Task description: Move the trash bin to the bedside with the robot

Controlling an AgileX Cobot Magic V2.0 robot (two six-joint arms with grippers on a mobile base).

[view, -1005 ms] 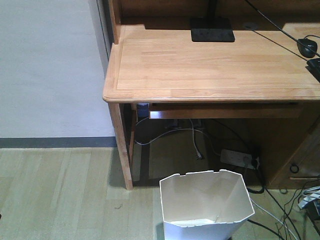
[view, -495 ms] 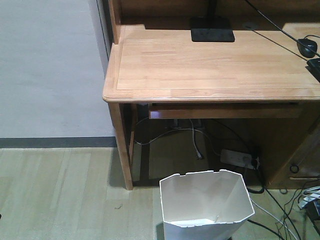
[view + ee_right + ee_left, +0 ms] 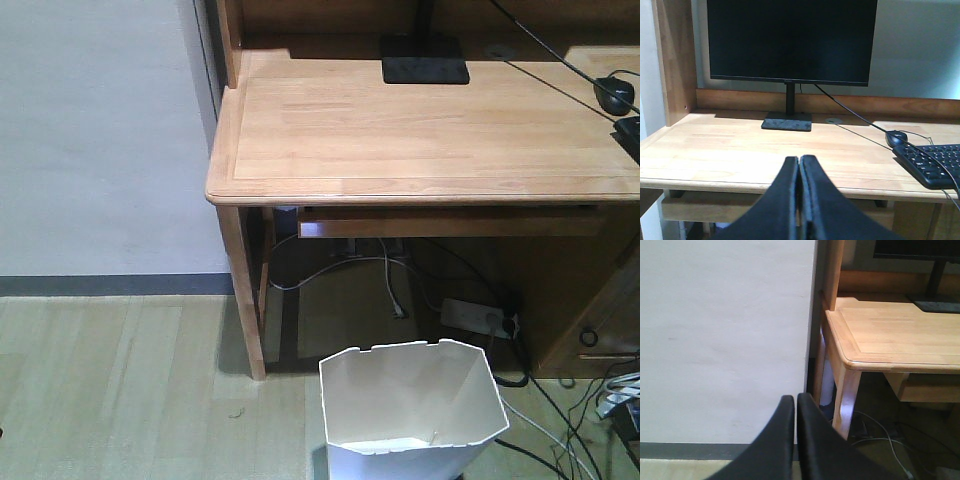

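The white trash bin (image 3: 412, 408) with its angular rim stands on the floor at the bottom of the front view, just in front of the desk's left leg and knee space. It looks empty. My left gripper (image 3: 796, 400) is shut and empty, held up facing the white wall beside the desk. My right gripper (image 3: 799, 161) is shut and empty, held in front of the desk edge facing the monitor. Neither gripper shows in the front view. The bed is out of view.
A light wooden desk (image 3: 420, 140) carries a black monitor (image 3: 790, 42) on a stand, a mouse (image 3: 896, 137) and a keyboard (image 3: 932, 162). A power strip (image 3: 472, 316) and loose cables lie under it. A white wall (image 3: 100, 130) stands left.
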